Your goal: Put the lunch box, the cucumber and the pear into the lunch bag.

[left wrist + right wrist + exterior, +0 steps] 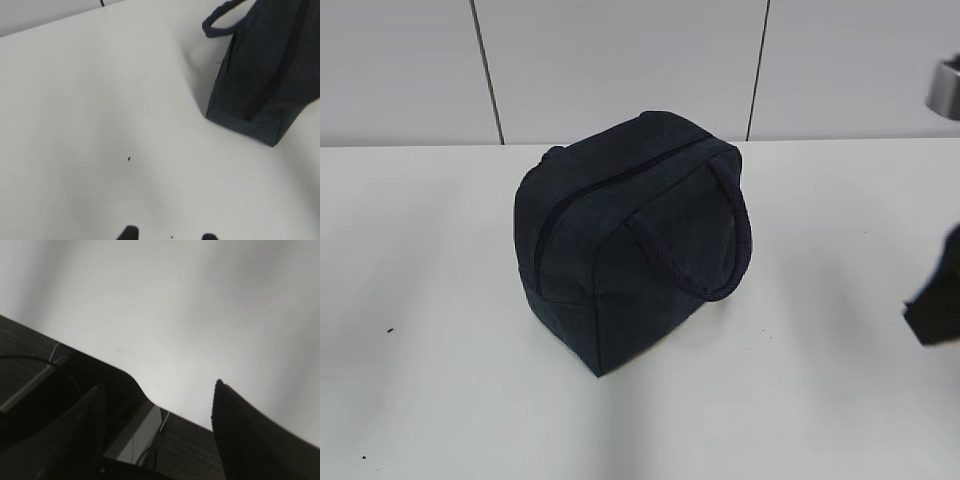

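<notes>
The dark navy lunch bag (625, 240) stands on the white table (420, 300), its zipper line running shut across the top and a loop handle hanging down its right side. It also shows in the left wrist view (265, 75) at the upper right. My left gripper (167, 235) is open and empty over bare table, well short of the bag, with only its fingertips (129, 233) showing. My right gripper (160, 405) is open and empty; it shows as a dark shape at the right edge of the exterior view (932, 300). The lunch box, the cucumber and the pear are out of view.
A grey metal part (945, 88) sticks in at the upper right. A tiled wall (620, 60) stands behind the table. The right wrist view shows a table edge and dark floor (195, 450) below it.
</notes>
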Tool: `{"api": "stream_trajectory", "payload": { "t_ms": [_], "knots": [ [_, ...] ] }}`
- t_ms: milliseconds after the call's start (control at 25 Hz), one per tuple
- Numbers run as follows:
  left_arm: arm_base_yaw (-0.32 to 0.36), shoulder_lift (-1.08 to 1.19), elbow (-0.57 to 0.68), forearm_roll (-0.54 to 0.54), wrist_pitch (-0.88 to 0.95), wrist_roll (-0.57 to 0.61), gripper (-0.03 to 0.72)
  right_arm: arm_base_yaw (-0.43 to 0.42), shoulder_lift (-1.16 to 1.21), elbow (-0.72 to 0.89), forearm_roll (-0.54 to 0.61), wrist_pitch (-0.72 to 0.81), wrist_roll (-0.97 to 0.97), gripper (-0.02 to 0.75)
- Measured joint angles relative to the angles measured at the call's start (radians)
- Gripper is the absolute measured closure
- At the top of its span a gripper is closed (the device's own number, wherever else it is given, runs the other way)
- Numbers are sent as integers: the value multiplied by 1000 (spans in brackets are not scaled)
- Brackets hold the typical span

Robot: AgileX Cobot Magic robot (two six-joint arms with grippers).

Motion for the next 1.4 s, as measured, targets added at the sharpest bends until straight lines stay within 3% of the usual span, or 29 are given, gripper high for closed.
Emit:
{"api": "stream_trajectory", "payload": {
  "t_ms": [320, 680, 840, 1400],
  "knots": [
    [0, -440, 235, -50, -2, -22, 450, 0, -489, 242, -114, 65, 85, 225],
    [0, -715, 409, -54, -36, -27, 450, 0, -961, 411, -230, 25, 93, 226],
    [0, -791, 462, -55, -72, -27, 450, 0, -1057, 443, -232, -6, 97, 226],
    [0, -862, 465, -99, -78, 25, 450, 0, -1134, 447, -233, -10, 108, 287]
  ]
}}
